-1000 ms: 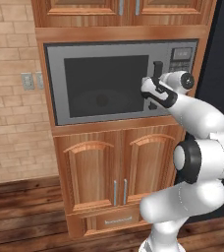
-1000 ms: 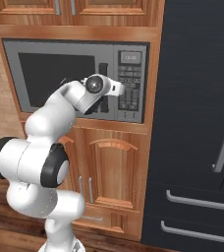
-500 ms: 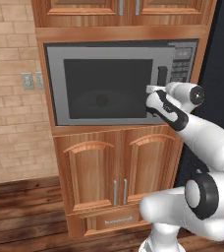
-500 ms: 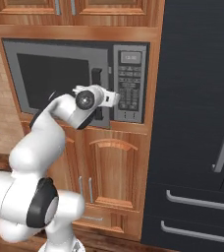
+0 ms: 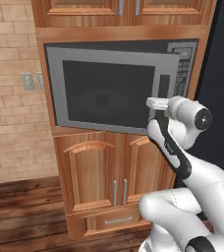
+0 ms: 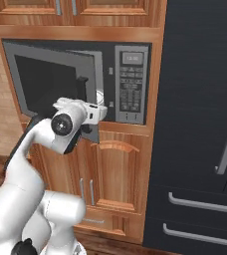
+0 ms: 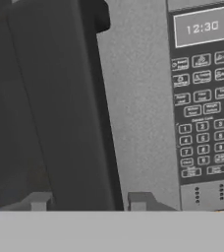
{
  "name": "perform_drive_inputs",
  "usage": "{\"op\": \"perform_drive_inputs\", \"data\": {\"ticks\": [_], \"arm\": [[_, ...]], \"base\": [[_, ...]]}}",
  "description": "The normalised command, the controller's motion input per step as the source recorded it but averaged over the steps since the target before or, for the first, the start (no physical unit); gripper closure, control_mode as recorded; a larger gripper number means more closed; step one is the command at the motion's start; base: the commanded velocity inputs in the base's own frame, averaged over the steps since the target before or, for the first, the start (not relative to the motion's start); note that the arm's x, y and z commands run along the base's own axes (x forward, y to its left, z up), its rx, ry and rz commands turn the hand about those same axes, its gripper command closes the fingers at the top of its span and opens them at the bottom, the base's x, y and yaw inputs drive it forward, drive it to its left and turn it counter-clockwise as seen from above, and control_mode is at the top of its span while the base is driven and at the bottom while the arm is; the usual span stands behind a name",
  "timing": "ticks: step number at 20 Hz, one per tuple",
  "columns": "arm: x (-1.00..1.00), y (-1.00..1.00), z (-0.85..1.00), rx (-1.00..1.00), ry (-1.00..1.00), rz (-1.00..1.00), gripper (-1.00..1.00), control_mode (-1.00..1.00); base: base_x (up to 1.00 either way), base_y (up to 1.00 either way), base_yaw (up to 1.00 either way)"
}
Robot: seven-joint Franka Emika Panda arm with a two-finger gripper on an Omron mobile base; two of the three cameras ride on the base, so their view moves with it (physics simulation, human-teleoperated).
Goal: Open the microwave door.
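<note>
The microwave door point(image 6: 56, 82) is found ajar, its handle point(image 7: 92, 106) straddled by spread fingers point(image 7: 138, 201). A continued outward pull is judged required.

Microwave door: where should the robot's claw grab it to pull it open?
Probably the vertical black bar handle on the right edge of the microwave door, approached from the front with one finger each side. It stands off the panel, opposite the hinge side.

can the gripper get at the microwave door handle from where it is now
Probably yes. In the hand view the handle runs down between the two fingertips, and in the right base view the gripper sits at the edge of the microwave door, which is already partly swung out, with nothing between them.
</note>
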Motion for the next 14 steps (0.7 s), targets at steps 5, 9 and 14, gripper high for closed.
{"op": "perform_drive_inputs", "data": {"ticks": [5, 9, 14], "arm": [[-1.00, 0.48, 0.62, -0.04, -0.07, 0.00, 1.00, -1.00], [-1.00, 0.67, 0.59, -0.10, -0.06, 0.00, 1.00, -1.00], [-0.89, 0.85, 0.51, -0.18, -0.02, -0.01, -1.00, -1.00]], "base": [[0.00, 0.00, 0.00], [0.00, 0.00, 0.00], [0.00, 0.00, 0.00]]}}
